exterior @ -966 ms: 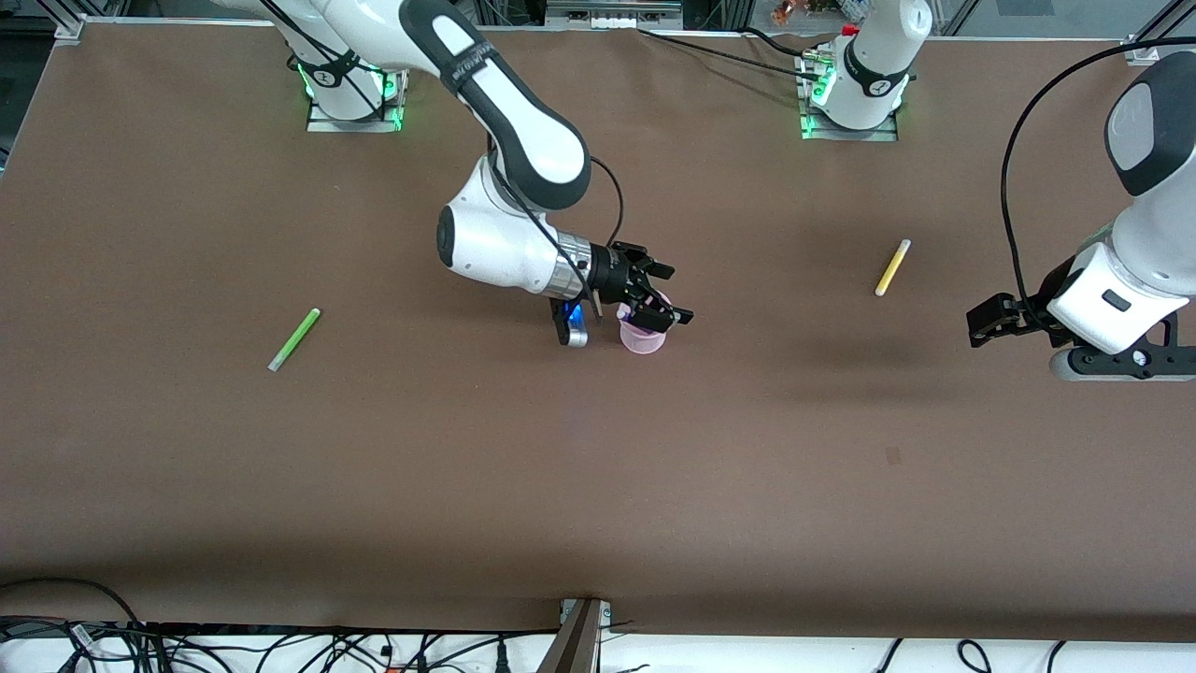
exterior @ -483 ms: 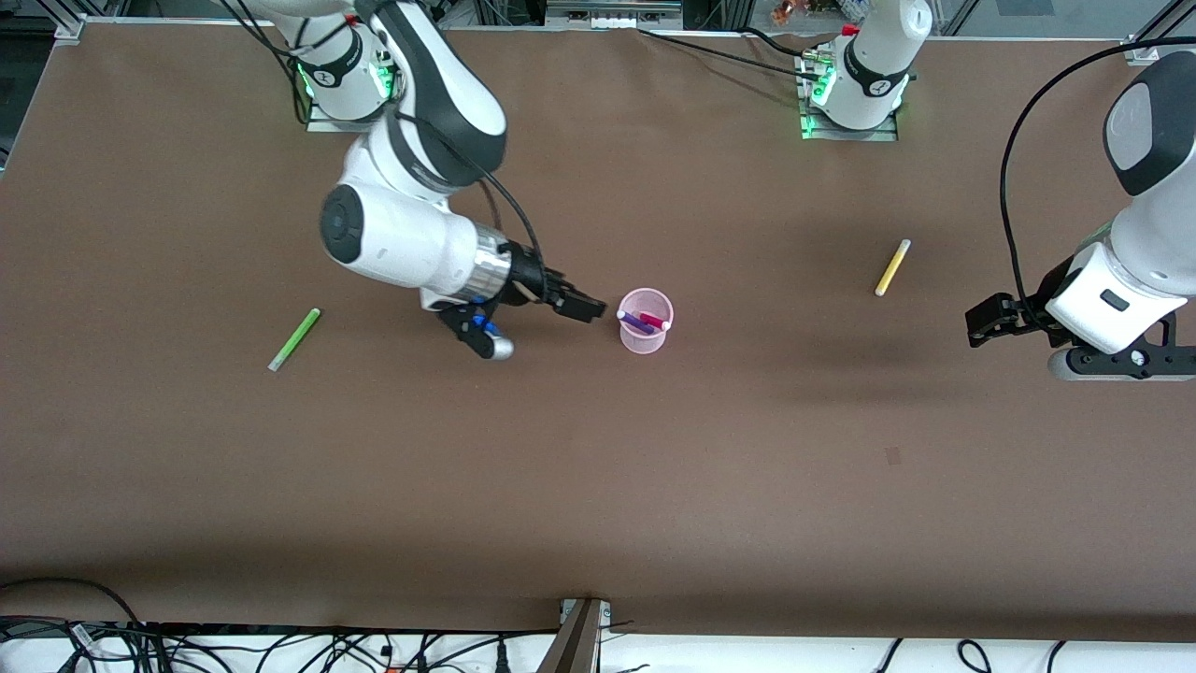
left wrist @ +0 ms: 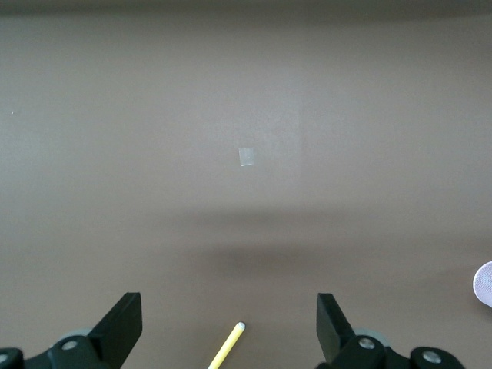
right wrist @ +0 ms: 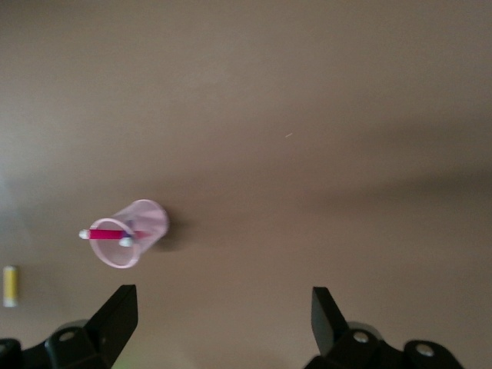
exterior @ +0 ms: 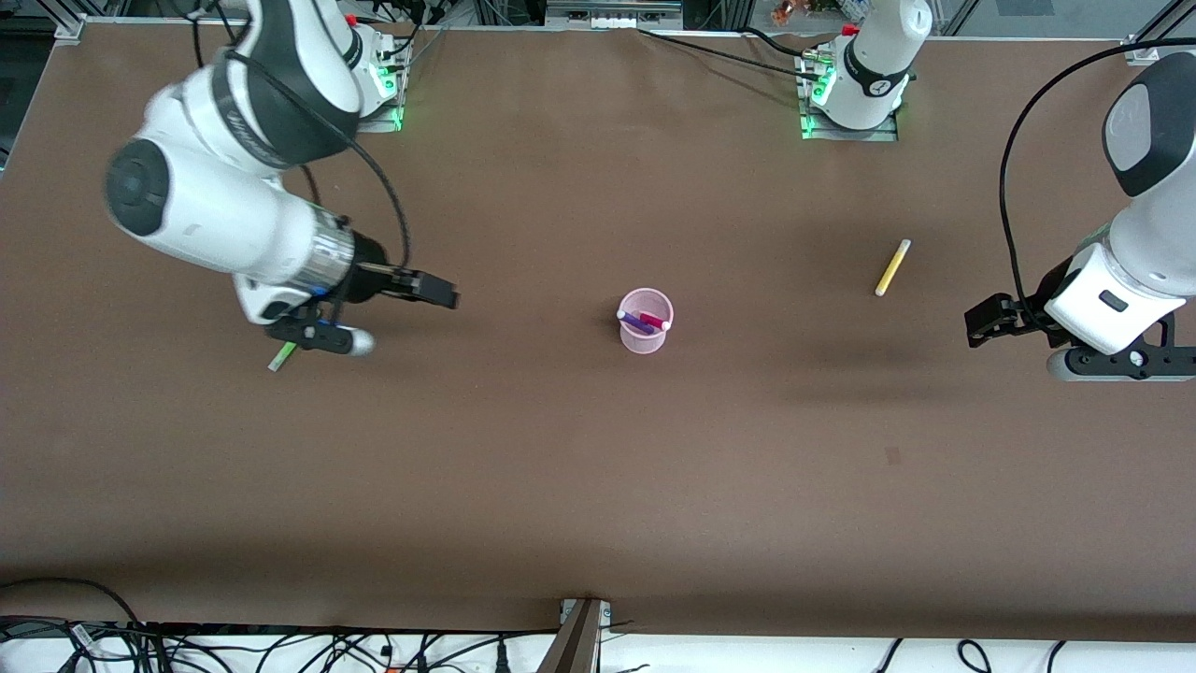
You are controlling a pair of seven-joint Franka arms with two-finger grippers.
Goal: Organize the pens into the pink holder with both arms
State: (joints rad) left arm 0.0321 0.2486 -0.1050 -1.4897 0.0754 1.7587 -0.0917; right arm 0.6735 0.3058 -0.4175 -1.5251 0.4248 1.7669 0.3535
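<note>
The pink holder [exterior: 645, 322] stands upright mid-table with the magenta pen [exterior: 654, 321] and the dark purple pen [exterior: 635, 322] in it; it also shows in the right wrist view [right wrist: 131, 233]. The lime green pen [exterior: 282, 356] lies toward the right arm's end, mostly hidden under the right wrist. The yellow pen [exterior: 891, 267] lies toward the left arm's end and shows in the left wrist view [left wrist: 227, 347]. My right gripper [exterior: 435, 291] is open and empty, up over bare table between the green pen and the holder. My left gripper [exterior: 988, 319] is open and empty, waiting near the yellow pen.
The brown table [exterior: 598, 486] carries only the holder and the two loose pens. The arm bases [exterior: 846, 93] stand at the edge farthest from the front camera. Cables lie along the nearest edge. A small pale patch [left wrist: 247, 156] marks the table.
My right gripper has drawn back from over the holder toward the right arm's end, now by the green pen. The purple and magenta pens stay in the holder. The left arm has not moved.
</note>
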